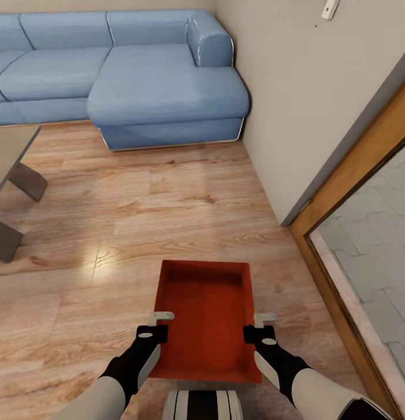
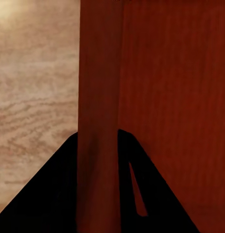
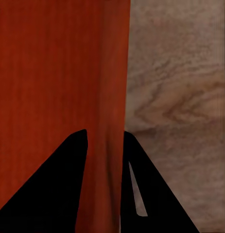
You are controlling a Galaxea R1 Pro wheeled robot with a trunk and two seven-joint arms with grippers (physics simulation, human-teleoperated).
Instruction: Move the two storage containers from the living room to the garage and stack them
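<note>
1. The orange-red tray (image 1: pixel 205 321) is held up over the wood floor (image 1: pixel 109 233) in the living room, just in front of the robot's trunk, with one arm on each long side.
2. The left gripper (image 1: pixel 160 324) has its fingers clamped on the tray's left wall; the left wrist view shows that wall (image 2: pixel 97 121) running up between the two dark fingers (image 2: pixel 49 194).
3. The right gripper (image 1: pixel 259 326) is clamped the same way on the right wall (image 3: pixel 110 121).
4. Each grip takes only a thin wall. If the arms drift apart or one pulls ahead during the drive, I expect the tray to twist or slip free.
5. The wood-framed glass door (image 1: pixel 366 192) stands close on the right, and the wall corner (image 1: pixel 284 219) is near. A tight turn could knock the tray or the right elbow against them.
6. The blue sofa (image 1: pixel 156 81) and a grey table (image 1: pixel 10 169) narrow the room ahead and to the left.
7. I can read no brand, label or writing anywhere; a small white fitting (image 1: pixel 330 8) high on the wall is blank.
</note>
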